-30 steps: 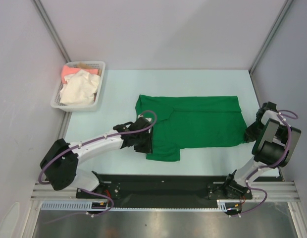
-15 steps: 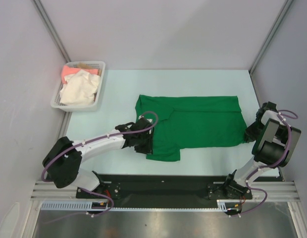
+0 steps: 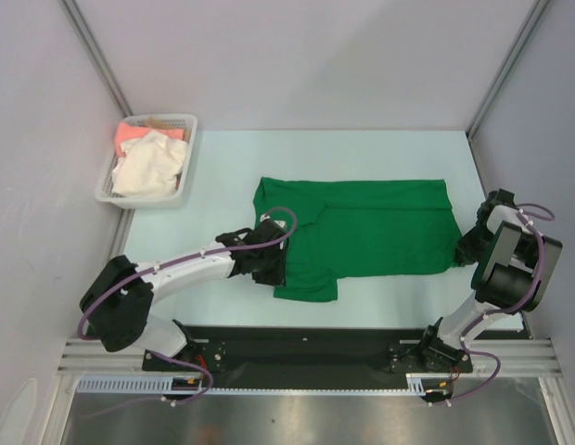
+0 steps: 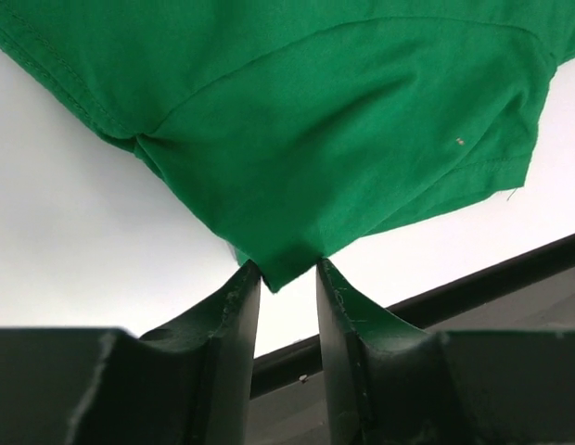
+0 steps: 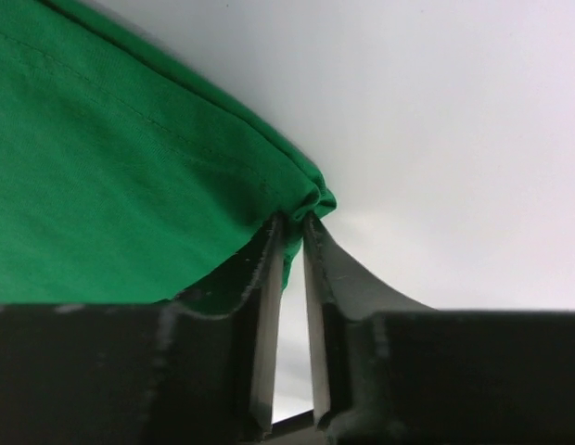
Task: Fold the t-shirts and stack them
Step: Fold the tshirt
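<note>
- The left gripper (image 4: 286,271) is partly closed, and its tips are closing on a small bunched corner of the green t-shirt (image 3: 380,227) beside the near sleeve.
- The right gripper (image 5: 294,222) is almost closed on the gathered hem corner at the shirt's near right end.
- The shirt lies spread on the table (image 3: 362,153) between the two arms.
- For a clean fold, both arms should probably lift together, with the near edge taut between them.
- The cream-white t-shirt (image 3: 148,167) and the pink t-shirt (image 3: 130,137) wait in the basket (image 3: 111,190), right against each other.
</note>
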Tool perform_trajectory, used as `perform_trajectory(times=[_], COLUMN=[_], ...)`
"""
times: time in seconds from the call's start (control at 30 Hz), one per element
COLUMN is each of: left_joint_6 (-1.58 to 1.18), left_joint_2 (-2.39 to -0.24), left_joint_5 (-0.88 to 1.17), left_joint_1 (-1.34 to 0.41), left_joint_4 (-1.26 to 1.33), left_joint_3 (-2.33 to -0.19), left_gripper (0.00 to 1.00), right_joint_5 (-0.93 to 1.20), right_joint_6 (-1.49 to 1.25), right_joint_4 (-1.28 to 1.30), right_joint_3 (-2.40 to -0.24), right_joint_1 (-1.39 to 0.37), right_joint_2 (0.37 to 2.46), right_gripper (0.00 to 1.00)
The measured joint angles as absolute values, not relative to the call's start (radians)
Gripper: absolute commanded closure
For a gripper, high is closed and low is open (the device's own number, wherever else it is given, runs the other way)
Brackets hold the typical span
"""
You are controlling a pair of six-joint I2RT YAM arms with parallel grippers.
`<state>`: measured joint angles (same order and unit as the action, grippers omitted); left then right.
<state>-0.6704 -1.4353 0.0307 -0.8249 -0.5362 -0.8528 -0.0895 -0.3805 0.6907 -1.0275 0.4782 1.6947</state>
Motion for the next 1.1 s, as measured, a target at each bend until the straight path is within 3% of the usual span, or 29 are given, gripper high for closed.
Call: perform_trajectory(times=[0.03,0.1,0.23,0.67,1.1], left_joint_6=[-0.669,-0.665,-0.658,-0.653,-0.604], left_joint_2=[-1.435,-1.435,-1.436,-1.346,-1.37], left_joint_5=[0.031,0.031,0.03,-0.034,-0.119], left_joint_1=[-0.825,-0.825,-0.825,-0.825,-0.802], left_joint_4=[-0.532,-0.531,-0.53,-0.603,-0.668], left_joint_3=[-0.853,-0.853,-0.857,-0.948,-1.164], left_gripper=[0.74,0.8,1.0,1.0,1.0], right_joint_5=[-0.089,-0.09,-0.093,-0.099,-0.085], right_joint_6=[-0.38,-0.38,-0.38,-0.39,-0.388], right_joint_4=[0.691,0.691,0.691,0.732,0.779], right_joint_3=[-1.028,-1.028,-1.026,-1.046,-1.211], right_joint_1=[0.477,0.475,0.475,0.475,0.457], right_joint_2=[1.695,1.694,1.692,1.639,1.679], right_gripper=[0.92,1.0,1.0,1.0,1.0])
